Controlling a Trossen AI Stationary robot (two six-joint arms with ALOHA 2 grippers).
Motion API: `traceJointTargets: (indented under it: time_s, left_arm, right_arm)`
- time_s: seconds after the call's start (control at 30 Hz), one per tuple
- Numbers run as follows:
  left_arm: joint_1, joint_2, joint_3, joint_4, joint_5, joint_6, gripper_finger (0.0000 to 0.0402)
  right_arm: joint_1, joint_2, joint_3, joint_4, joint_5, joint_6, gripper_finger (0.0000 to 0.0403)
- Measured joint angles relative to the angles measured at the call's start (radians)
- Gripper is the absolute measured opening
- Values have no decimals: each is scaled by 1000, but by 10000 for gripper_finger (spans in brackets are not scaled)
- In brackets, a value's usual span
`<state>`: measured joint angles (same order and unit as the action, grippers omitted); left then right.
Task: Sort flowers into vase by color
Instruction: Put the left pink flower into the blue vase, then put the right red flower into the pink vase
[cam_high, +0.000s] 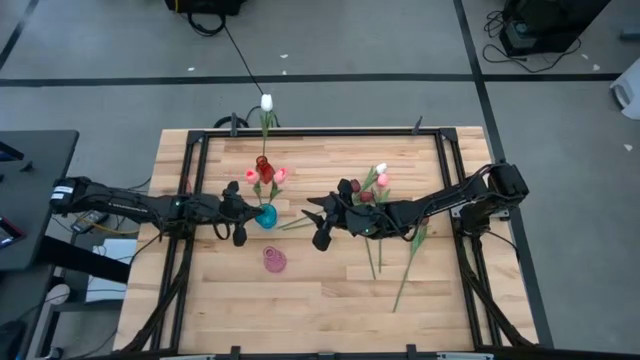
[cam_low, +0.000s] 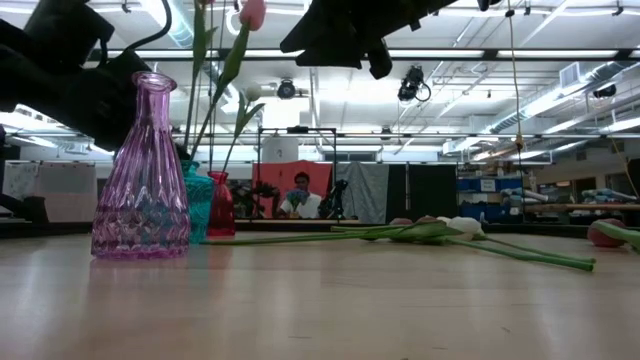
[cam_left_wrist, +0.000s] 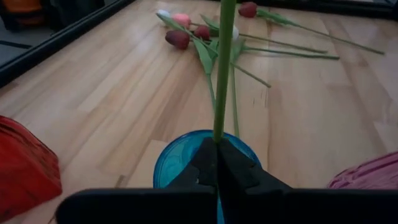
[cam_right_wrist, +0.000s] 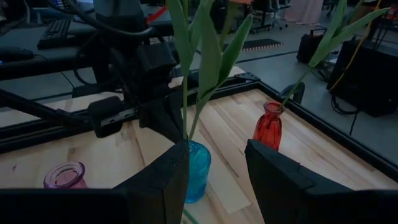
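Observation:
A blue vase (cam_high: 266, 216) stands mid-table and holds pink tulips (cam_high: 280, 175) on upright green stems. My left gripper (cam_left_wrist: 217, 155) is right over its mouth, shut on one stem. My right gripper (cam_right_wrist: 217, 149) hangs open on the vase's right side, its fingers apart in front of the vase (cam_right_wrist: 198, 168) and touching nothing. A red vase (cam_high: 263, 165) behind it holds a long stem topped by a white tulip (cam_high: 266, 101). A pink vase (cam_high: 275, 260) stands nearer. Loose tulips (cam_high: 375, 190) lie on the table under the right arm. My left gripper pinches a pink tulip's green stem (cam_left_wrist: 219, 127) between its two fingertips, just above the blue vase's rim (cam_left_wrist: 180, 149). The fingers come level from the table's left, across the stem. The stem stands upright; its lower end is hidden behind the fingers.
Loose white, pink and dark red tulips lie in a heap right of centre, stems (cam_high: 405, 280) trailing toward the near edge. A black frame (cam_high: 300, 132) borders the tabletop. The three vases stand close together. A person sits far behind the table (cam_low: 300, 195).

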<state>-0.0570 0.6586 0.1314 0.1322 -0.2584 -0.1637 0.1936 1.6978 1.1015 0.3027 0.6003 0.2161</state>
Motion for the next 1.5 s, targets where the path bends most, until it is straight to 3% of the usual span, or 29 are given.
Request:
traceJointTargets:
  time_s: [0.13, 0.43, 0.63, 1.23, 1.5]
  left_arm:
    - [0, 10, 0, 18, 0, 6, 18]
    - [0, -2, 0, 11, 0, 27, 113]
    - [-5, -55, 0, 0, 0, 27, 148]
    - [-5, -411, 1, -265, -17, 79, 180]
    - [-5, -617, 1, -371, -27, 123, 180]
  right_arm:
    - [0, 0, 0, 0, 0, 2, 170]
    - [0, 0, 0, -13, -1, 18, 170]
    - [0, 0, 0, -30, -11, 20, 170]
    - [-13, -66, 0, -326, -15, 212, 170]
    - [-22, -85, 0, -537, -72, 311, 170]
